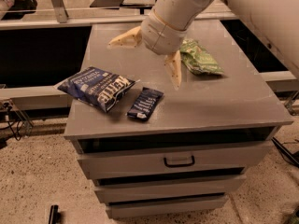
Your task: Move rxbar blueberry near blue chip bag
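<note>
The rxbar blueberry (pixel 145 103), a small flat navy wrapper with pale text, lies on the grey cabinet top near its front edge. The blue chip bag (pixel 97 87) with white "Kettle" lettering lies just left of it, a small gap between them. My gripper (pixel 150 57) hangs above and behind the bar, raised off the surface. It is open wide and empty, with one tan finger (pixel 125 38) pointing left and the other (pixel 174 70) pointing down toward the front.
A green chip bag (pixel 200 57) lies at the right rear of the cabinet top (pixel 224 97). The cabinet has drawers in front, with a handle (pixel 179 161). The white arm crosses the upper right. A dark shelf stands to the left.
</note>
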`<state>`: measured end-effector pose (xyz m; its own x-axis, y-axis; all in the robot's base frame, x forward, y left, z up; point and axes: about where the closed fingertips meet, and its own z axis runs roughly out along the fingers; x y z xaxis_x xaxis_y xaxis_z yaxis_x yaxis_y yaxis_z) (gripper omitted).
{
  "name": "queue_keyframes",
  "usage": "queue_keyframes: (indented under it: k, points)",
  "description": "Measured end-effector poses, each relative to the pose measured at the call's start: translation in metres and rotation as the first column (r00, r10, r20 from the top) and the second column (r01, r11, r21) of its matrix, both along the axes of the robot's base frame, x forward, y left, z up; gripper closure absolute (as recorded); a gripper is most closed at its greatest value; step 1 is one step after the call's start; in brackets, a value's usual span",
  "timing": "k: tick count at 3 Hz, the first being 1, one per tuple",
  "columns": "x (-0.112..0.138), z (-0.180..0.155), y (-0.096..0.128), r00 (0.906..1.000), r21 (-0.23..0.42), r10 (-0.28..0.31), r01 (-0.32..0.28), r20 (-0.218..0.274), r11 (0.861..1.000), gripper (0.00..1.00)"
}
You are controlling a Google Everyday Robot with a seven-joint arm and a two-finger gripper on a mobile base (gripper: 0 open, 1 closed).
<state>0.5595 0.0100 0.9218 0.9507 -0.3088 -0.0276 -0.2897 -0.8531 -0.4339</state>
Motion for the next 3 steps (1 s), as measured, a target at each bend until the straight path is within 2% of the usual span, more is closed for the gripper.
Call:
queue_keyframes:
  k: [1, 2, 3]
  points:
    - [0.000, 0.000, 0.000, 1.0000, 0.000, 0.000, 0.000, 0.000, 1.000, 0.00]
    - [0.000, 0.002, -0.017, 0.9980, 0.022, -0.064, 0.064, 0.004, 0.998, 0.00]
    - [0.000, 0.002, -0.017, 0.9980, 0.022, -0.064, 0.064, 0.004, 0.998, 0.00]
